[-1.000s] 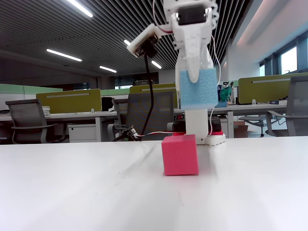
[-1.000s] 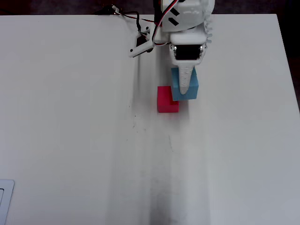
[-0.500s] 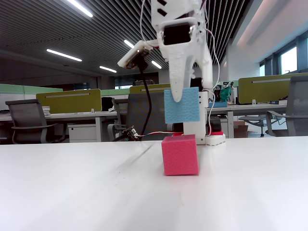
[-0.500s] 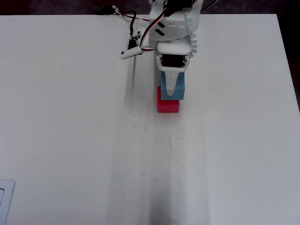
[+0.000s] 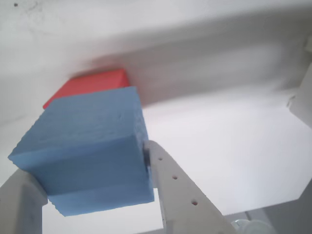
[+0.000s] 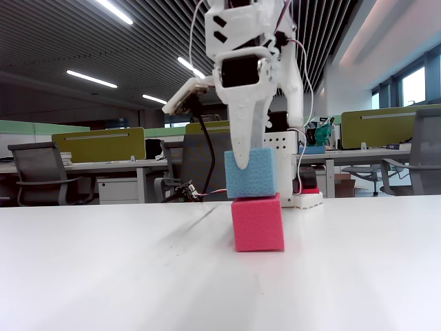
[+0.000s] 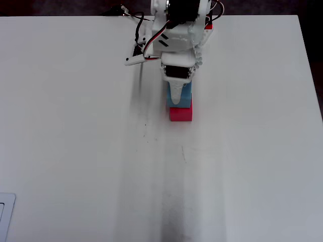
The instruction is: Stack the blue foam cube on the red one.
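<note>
Blue foam cube (image 6: pixel 251 173), porous, in hand (image 6: pixel 242 163).

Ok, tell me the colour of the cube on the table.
Pinkish red, clearest in the fixed view.

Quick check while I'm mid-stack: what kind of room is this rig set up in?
Most likely an open-plan office: the fixed view shows rows of desks with green partition screens, office chairs, and a slatted ceiling with strip lights. The arm works on a plain white table.
</note>
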Robot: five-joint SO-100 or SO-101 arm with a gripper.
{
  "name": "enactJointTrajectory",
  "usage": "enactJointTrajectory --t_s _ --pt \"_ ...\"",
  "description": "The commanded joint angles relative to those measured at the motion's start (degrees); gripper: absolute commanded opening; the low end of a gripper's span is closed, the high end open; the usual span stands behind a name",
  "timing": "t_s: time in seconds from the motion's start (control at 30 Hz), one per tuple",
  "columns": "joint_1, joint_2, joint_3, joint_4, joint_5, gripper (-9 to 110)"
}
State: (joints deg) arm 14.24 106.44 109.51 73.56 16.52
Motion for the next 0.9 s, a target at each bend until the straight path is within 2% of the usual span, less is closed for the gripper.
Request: enactJointTrajectory --t_s 0.0,0.27,0.6,0.87 --pt "0.4 -0.3 0.3 -0.9 -0.4 20" --pt "0.7 -0.8 0.9 -2.4 -0.4 21" --pt "1.0 -0.5 -1.6 -0.5 0.0 32" --pt "0.9 1.1 -2.6 -0.2 0.0 34"
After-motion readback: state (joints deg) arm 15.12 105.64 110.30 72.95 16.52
